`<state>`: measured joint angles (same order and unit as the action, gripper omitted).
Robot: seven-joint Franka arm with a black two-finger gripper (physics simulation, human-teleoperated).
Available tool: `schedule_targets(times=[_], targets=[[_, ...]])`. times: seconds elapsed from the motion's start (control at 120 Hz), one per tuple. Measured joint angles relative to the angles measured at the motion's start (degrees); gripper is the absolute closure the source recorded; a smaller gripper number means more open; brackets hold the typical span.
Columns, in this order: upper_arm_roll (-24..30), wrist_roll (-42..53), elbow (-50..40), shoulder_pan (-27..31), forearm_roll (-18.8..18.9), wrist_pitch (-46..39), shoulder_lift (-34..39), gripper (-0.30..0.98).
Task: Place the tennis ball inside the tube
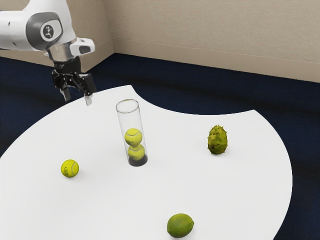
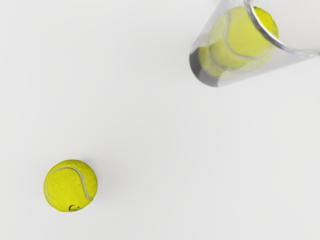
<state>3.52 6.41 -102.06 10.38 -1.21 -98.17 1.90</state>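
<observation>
I count three balls: two balls (image 1: 133, 137) stacked inside the one upright tube (image 1: 128, 115), and one loose ball (image 1: 70, 168) on the tabletop (image 1: 105, 200), to the exterior view's left of the tube. One spiky fruit (image 1: 217, 140) stands to the tube's right in that view; one lime (image 1: 180, 225) lies nearer the camera than the tube. My one claw (image 1: 77, 98), its two fingers spread and empty, hangs left of the tube there.

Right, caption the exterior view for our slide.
Two tennis balls stacked in a clear tube, a third loose on the table, the gripper open.
</observation>
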Motion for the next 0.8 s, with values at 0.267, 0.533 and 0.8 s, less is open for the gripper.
schedule_targets(times=[0.267, 0.533, 0.8], targets=[[-0.3, -0.7, -16.5, -0.5, 0.8, -7.6, 5.7, 0.00], [-0.8, -1.1, -28.2, 2.8, 4.2, -25.8, 2.2, 0.00], [-0.9, -1.2, -28.4, 7.4, 6.6, -35.1, -6.2, 0.00]])
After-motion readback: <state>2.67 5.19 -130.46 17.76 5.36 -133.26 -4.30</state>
